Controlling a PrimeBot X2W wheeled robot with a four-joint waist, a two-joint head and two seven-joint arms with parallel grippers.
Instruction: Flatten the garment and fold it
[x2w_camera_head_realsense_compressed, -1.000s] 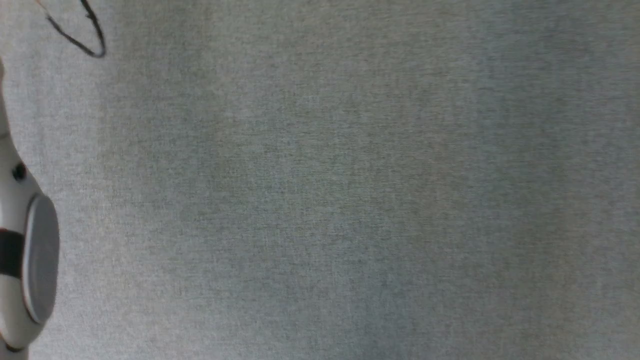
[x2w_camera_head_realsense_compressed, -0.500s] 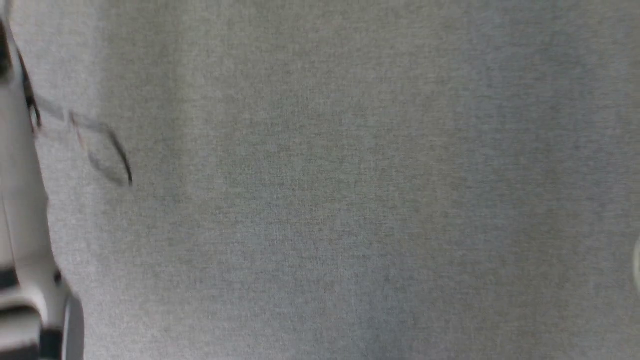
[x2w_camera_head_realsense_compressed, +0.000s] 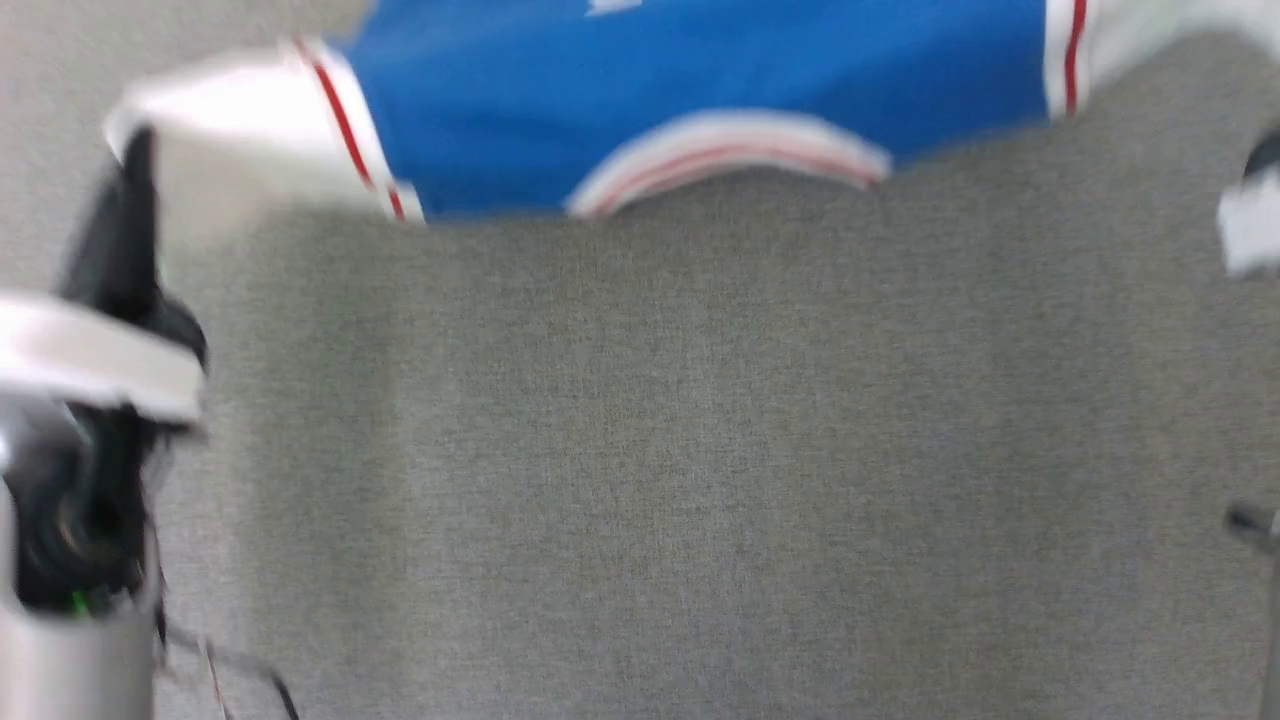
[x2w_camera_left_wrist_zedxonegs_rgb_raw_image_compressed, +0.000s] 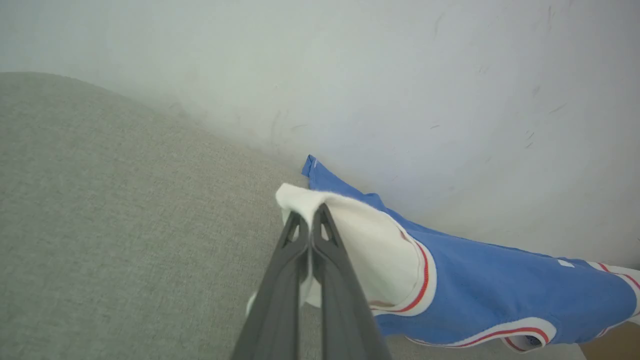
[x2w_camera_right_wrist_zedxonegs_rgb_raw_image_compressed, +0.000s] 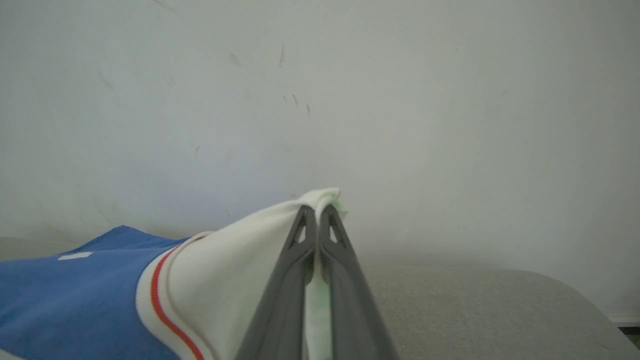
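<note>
The garment (x2w_camera_head_realsense_compressed: 700, 80), bright blue with white sleeves edged in red and white, hangs stretched across the top of the blurred head view. My left gripper (x2w_camera_head_realsense_compressed: 140, 165) holds its left white sleeve and my right gripper (x2w_camera_head_realsense_compressed: 1262, 165) sits at the right edge, cut off. In the left wrist view my left gripper (x2w_camera_left_wrist_zedxonegs_rgb_raw_image_compressed: 311, 216) is shut on the white sleeve, and the garment (x2w_camera_left_wrist_zedxonegs_rgb_raw_image_compressed: 500, 285) trails off to the right. In the right wrist view my right gripper (x2w_camera_right_wrist_zedxonegs_rgb_raw_image_compressed: 318, 210) is shut on the other white sleeve, with the garment (x2w_camera_right_wrist_zedxonegs_rgb_raw_image_compressed: 75, 300) stretching left.
A grey woven surface (x2w_camera_head_realsense_compressed: 700, 450) lies below the garment. A white scuffed wall (x2w_camera_left_wrist_zedxonegs_rgb_raw_image_compressed: 400, 75) rises right behind the surface's far edge. A thin dark cable (x2w_camera_head_realsense_compressed: 250, 685) loops at the lower left of the head view.
The head camera has swung, so the whole picture shifted. The stretched garment and both grippers have come into the head view, and the cable loop slid down the picture.
</note>
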